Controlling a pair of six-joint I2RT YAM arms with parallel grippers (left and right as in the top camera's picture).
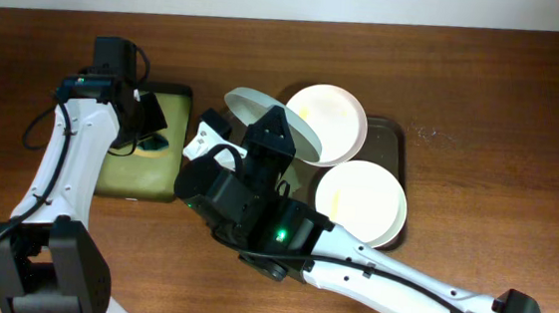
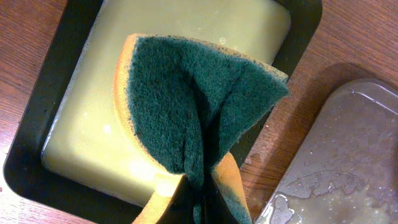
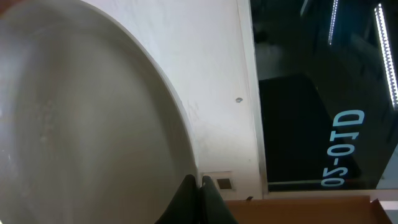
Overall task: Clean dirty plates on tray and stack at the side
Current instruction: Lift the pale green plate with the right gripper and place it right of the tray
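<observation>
My right gripper (image 1: 280, 127) is shut on the rim of a white plate (image 1: 263, 115) and holds it tilted on edge above the left end of the dark brown tray (image 1: 393, 135). In the right wrist view the plate (image 3: 81, 124) fills the left side, with the fingers (image 3: 198, 183) pinched on its edge. Two more white plates lie on the tray: one at the back (image 1: 330, 121) with a faint yellow smear, one at the front right (image 1: 361, 201). My left gripper (image 1: 145, 124) is shut on a folded green and yellow sponge (image 2: 193, 106) over the small black tray.
The small black tray with yellowish-green lining (image 1: 162, 182) sits left of the brown tray; it also shows in the left wrist view (image 2: 81, 118). The wet corner of the brown tray (image 2: 348, 162) shows at the right of the left wrist view. Brown table (image 1: 503, 104) surrounds both.
</observation>
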